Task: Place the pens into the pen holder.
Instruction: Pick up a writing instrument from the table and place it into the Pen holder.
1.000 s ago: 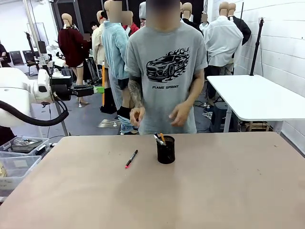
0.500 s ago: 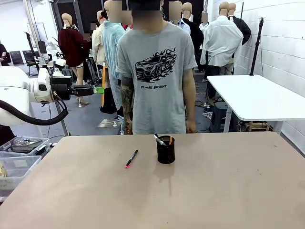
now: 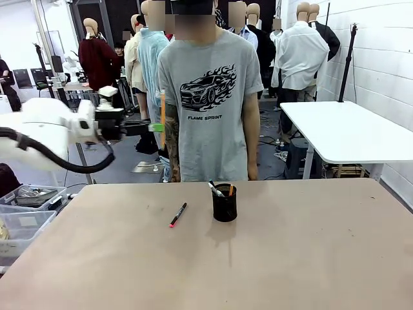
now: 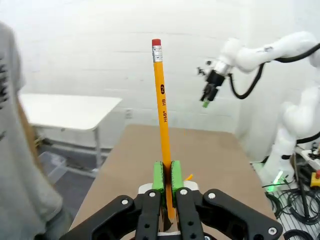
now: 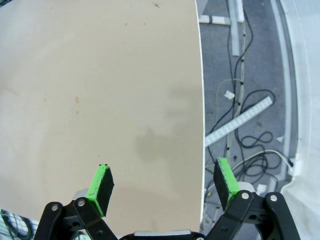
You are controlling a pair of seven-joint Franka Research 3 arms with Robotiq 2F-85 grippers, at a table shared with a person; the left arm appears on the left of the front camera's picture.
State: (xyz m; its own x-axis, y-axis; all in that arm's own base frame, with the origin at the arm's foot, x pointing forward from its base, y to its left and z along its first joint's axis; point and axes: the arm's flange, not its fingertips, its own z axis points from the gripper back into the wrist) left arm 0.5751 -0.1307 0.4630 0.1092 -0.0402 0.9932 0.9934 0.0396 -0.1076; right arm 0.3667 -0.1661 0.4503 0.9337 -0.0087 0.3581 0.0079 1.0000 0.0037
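The table [image 3: 310,258] is wide and brown. A person [image 3: 210,97] in a grey shirt stands at its far edge with arms down, just behind the pen holder [image 3: 224,203].

The left gripper [image 3: 155,127] hangs high above the far left part of the table, well apart from the holder, and its fingers point sideways toward the person. Its jaws are pressed together on the pencil [image 4: 161,110], gripped below its middle, so the pencil stands upright with the eraser end on top. The right gripper [image 5: 162,182] looks down at the table edge with its jaws spread wide and nothing between them.

The holder stands near the middle of the table. A pen with a pale tip [image 3: 215,188] leans in it, and a small orange end [image 3: 230,190] shows at the rim, but I cannot tell what it is. The black pen [image 3: 178,214] lies flat on the table, left of the holder and apart from it.

The step in hand is, I think, to bring the pencil to the holder. To do it well:
- Keep the pencil upright on the way and pass clear of the person.
- Put its lower end over the free side of the mouth, away from the leaning pen.
- Go straight down and open the jaws only when the end is inside the rim.

The mesh cup looks light, so a push from the side may tip it.
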